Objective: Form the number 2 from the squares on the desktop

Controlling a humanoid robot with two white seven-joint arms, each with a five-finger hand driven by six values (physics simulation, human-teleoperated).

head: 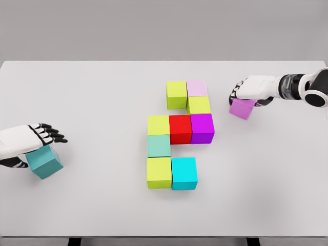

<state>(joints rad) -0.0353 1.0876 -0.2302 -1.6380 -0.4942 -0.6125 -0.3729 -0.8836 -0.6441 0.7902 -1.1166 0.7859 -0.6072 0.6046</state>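
- White table (pixel 92 92) fills most of the head view; its near edge is in view at the bottom, w/ two dark stubs below it too small to identify.
- Blocks grouped mid-table, touching each other: lime block (pixel 176 95) w/ pale pink block (pixel 197 88) at top; second lime block (pixel 199 105) just below the pink one.
- Middle row: third lime block (pixel 158 125), red block (pixel 180 129), purple block (pixel 202 128), side by side.
- Below left end of that row: mint block (pixel 159 146), then fourth lime block (pixel 159 172), w/ cyan block (pixel 184 173) to its right.
- Left hand (pixel 28 139) comes in at lower left, arm mostly cut off by the frame edge. It sits on a teal block (pixel 45 162), well apart from the group. Black fingertips (pixel 54 134) stick out straight past the block's top; thumb shows below the palm, but can't tell if it's a real grip or just resting on top.
- Right hand (pixel 252 88) reaches in from the right, forearm cut off at the edge. It covers the top of a violet block (pixel 242 108), near the group's upper right but not touching it. Fingers curl down over the block's far side and look closed on it; contact pts are hidden by the hand.
- Whether either outer block is lifted off the table is hard to make out.
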